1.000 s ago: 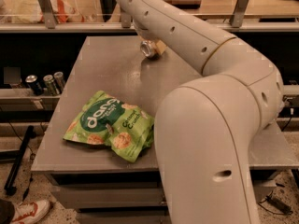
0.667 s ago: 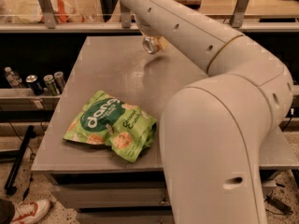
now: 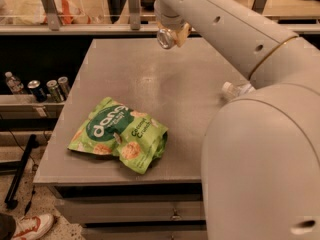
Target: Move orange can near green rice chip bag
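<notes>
The green rice chip bag (image 3: 119, 134) lies crinkled on the front left of the grey table (image 3: 150, 79), its white "dang" lettering facing up. My arm reaches in from the lower right to the far edge of the table. My gripper (image 3: 173, 33) is at the arm's end, shut on the orange can (image 3: 166, 37). The can is tilted, with its silver end turned toward the camera, and is held above the table's far side. It is well behind the bag and apart from it. The arm's wrist hides most of the fingers.
A clear plastic bottle (image 3: 234, 89) lies on the table's right side, partly hidden behind my arm. Dark cans (image 3: 48, 89) and a small bottle (image 3: 13, 82) stand on a low side shelf at the left. A shelf with rails runs behind the table.
The can, in the gripper, has risen a little from the table's far side. The bag has not moved.
</notes>
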Controlling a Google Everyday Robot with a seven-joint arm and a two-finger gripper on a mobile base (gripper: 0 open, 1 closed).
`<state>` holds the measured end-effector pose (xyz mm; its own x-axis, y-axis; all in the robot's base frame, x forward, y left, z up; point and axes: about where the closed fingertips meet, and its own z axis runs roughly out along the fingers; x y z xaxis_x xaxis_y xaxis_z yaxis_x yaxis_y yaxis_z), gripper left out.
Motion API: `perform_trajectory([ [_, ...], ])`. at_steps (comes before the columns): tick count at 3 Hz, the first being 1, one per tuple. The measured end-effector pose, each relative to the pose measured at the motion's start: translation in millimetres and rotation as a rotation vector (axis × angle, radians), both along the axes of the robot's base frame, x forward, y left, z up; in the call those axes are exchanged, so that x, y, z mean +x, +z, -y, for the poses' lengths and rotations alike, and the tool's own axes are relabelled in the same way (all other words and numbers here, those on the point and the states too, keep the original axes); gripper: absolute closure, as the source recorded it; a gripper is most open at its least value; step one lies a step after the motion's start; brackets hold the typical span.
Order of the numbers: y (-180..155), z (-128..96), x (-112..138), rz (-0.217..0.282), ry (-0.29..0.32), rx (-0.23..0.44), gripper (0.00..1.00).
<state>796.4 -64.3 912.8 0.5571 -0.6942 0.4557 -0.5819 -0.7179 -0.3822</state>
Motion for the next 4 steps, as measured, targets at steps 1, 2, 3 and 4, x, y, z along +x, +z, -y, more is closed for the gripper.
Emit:
perform_trajectory([
  [1, 13, -5, -14, -0.001, 0.065, 0.069, 1.00],
  [2, 24, -21, -36, -0.021, 0.169, 0.103, 1.00],
  [3, 30, -41, -62, -0.056, 0.287, 0.128, 1.00],
  [4, 38, -54, -90, -0.074, 0.366, 0.157, 1.00],
])
